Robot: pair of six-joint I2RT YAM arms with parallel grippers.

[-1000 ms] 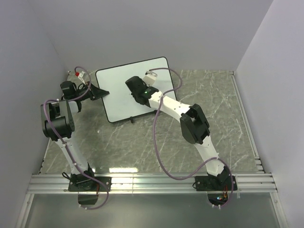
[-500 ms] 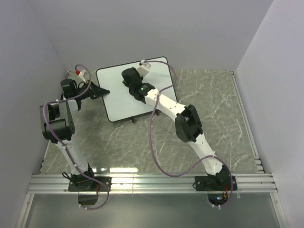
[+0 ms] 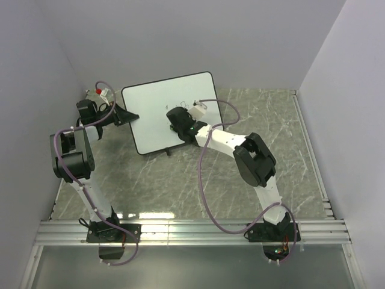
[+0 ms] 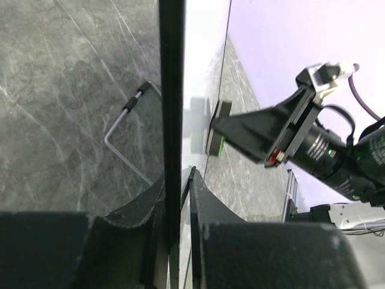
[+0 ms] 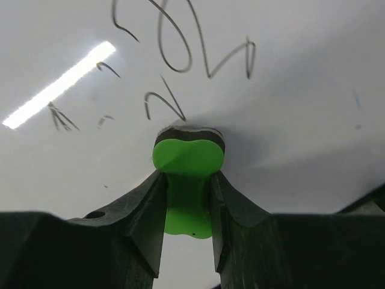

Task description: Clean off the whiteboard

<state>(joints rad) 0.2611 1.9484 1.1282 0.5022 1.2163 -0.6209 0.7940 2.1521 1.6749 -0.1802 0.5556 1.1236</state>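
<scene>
The whiteboard [image 3: 153, 114] stands propped at the far left of the worktop [image 3: 180, 180], near the back wall, with dark scribbles [image 5: 174, 42] on its face. A green eraser [image 5: 187, 159] is pressed flat against the face just below the scribbles, pinched in the right hand [image 5: 187, 180]. The right arm stretches forward and leftward, its elbow bent over mid-worktop. The left hand [image 4: 177, 186] clamps the board's left frame edge, and the left arm is folded upright beside the left wall.
</scene>
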